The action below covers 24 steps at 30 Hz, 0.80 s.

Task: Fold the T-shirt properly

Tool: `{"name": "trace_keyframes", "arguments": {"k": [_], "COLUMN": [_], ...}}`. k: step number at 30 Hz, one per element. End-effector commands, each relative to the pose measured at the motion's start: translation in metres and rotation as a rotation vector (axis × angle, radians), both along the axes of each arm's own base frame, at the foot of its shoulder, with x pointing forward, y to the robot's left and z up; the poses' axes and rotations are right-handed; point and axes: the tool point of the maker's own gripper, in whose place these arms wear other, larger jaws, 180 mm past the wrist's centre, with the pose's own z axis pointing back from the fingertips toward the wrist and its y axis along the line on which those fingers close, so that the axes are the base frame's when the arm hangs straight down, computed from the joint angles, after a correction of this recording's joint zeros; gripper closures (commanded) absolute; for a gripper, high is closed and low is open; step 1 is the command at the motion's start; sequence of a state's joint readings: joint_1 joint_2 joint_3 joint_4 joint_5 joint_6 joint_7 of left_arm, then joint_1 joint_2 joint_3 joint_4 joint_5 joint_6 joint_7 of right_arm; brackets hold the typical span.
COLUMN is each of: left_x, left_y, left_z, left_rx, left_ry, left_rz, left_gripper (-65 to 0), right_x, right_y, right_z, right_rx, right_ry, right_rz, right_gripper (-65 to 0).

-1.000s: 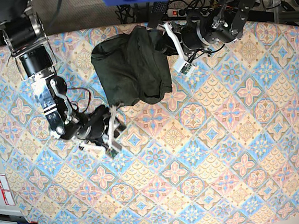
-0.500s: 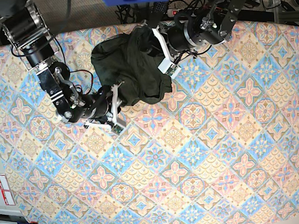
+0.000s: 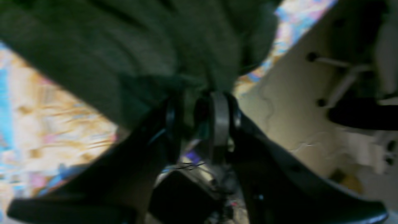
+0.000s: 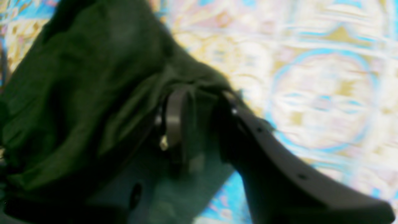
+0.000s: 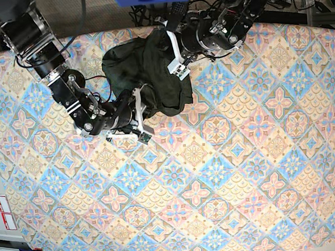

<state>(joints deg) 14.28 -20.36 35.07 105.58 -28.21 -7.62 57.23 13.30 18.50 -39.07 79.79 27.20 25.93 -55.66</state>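
Shirt [image 5: 145, 74]: dark olive, bunched in a rumpled heap at the far middle of the table, not spread flat, with deep folds running through it.
Cloth [image 5: 248, 171]: patterned table cover in blue, pink and yellow diamonds, lying under the shirt and bare over the near half.
Left gripper [image 3: 199, 124]: at the shirt's far right edge in the base view; the wrist view shows its fingers [image 3: 219, 124] drawn close together with nothing pinched between them.
Right gripper [image 4: 199, 124]: at the shirt's near left edge; its fingers [image 4: 174, 124] stand a little apart with nothing clamped in the gap.
Left arm [image 5: 229, 20]: reaches in from the far right corner, well above the cloth.
Right arm [image 5: 64, 87]: comes down from the far left corner and bends toward the heap.
Sharpness: both wrist views are blurred, so fine detail at the fingertips is hard to make out.
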Motion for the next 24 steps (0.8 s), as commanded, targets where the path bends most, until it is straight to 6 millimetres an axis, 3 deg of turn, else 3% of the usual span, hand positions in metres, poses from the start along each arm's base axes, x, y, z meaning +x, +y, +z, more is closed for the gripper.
{"name": "trace_keyframes", "arguments": {"k": [1,5,8,12,19,24], "left_x": [0.005,0.006,0.004,0.002,0.002,0.002], "left_y": [-0.001,0.010,0.019,0.021,0.020,0.020], "left_z": [0.006,-0.005,-0.019,-0.022,-0.021,-0.021], "left_rx": [-0.013,0.066,0.114,0.121,0.118,0.118], "left_ry": [-0.028,-0.057,-0.041,-0.035,-0.035,-0.035], "left_rz": [-0.002,-0.013,-0.015,-0.014,-0.016,-0.016], "left_gripper": [-12.8,-12.8,-12.8,-12.8,-12.8,-12.8], "right_x": [0.013,0.000,0.003,0.006,0.036,0.051], "right_y": [0.001,0.001,0.001,0.000,0.001,-0.016], "right_z": [0.013,0.004,0.004,0.007,0.026,0.011], "right_rx": [0.020,0.024,0.027,0.028,0.040,0.029], "right_ry": [-0.043,-0.012,-0.016,-0.024,-0.094,-0.071], "right_rz": [0.003,-0.002,-0.009,-0.014,-0.019,-0.079], "right_gripper": [-16.5,-16.5,-16.5,-16.4,-12.6,-9.4]}}
